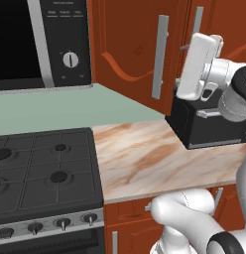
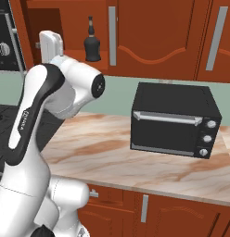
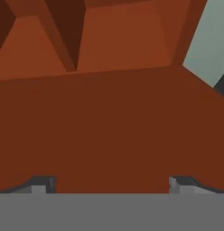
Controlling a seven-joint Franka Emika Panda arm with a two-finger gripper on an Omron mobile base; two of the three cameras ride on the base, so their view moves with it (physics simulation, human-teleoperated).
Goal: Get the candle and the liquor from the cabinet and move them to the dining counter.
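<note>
The gripper [image 3: 109, 187], fingers spread wide and empty, is raised close to the cabinet door, probably opening it. The liquor [image 2: 92, 44] stands on its shelf, up and to the left of the toaster oven [image 2: 175, 120].

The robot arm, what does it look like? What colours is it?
The arm is glossy white with rounded, tube-like links and dark grey or black bands at its joints. One joint ends in a round dark cap with small dots. Its hand is a flat white block. The gripper has two small grey finger tips.
</note>
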